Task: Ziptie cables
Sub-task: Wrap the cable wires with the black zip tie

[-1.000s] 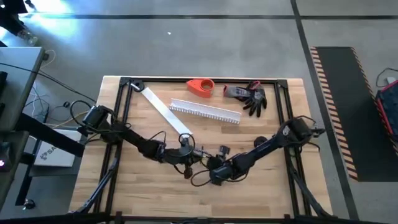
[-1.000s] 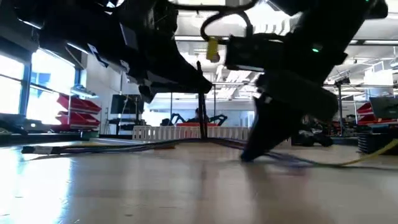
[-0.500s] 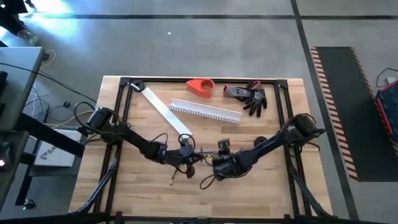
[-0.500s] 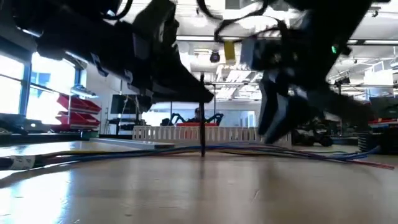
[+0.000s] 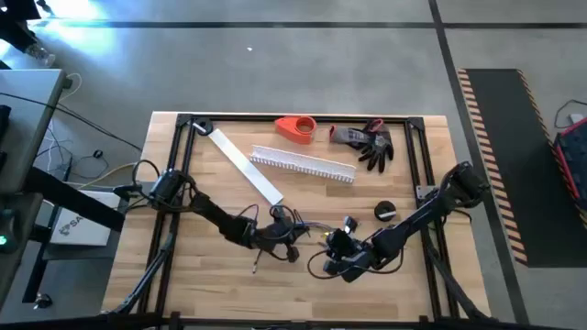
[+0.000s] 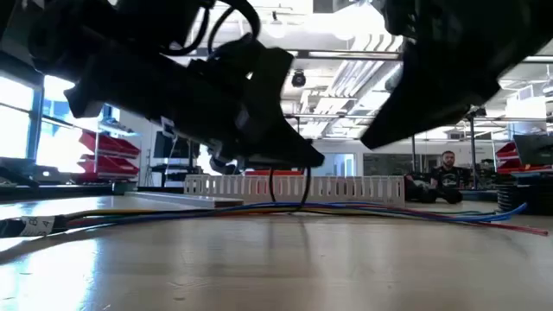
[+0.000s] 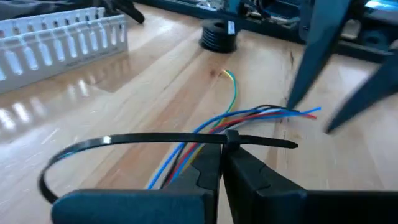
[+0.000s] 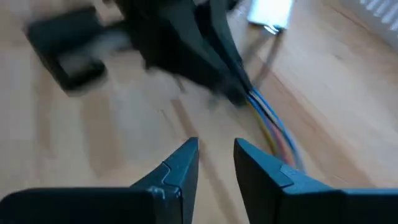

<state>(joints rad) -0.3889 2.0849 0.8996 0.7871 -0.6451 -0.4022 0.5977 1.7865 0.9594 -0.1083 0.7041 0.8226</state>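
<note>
Wooden bench from above: both arms meet mid-bench, hiding most of the cables. Left wrist view: left pincer pressed together on a black zip tie looped over them. Right wrist view: right pincer spread, blurred.

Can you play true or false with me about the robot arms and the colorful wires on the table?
1. The left gripper pinches a black zip tie looped around the cables. True.
2. The right gripper is holding the cables. False: its fingers are open and empty.
3. The white slotted channel lies beyond the arms. True.
4. The black glove sits on the left arm. False: it lies on the table beside an orange thing.
</note>
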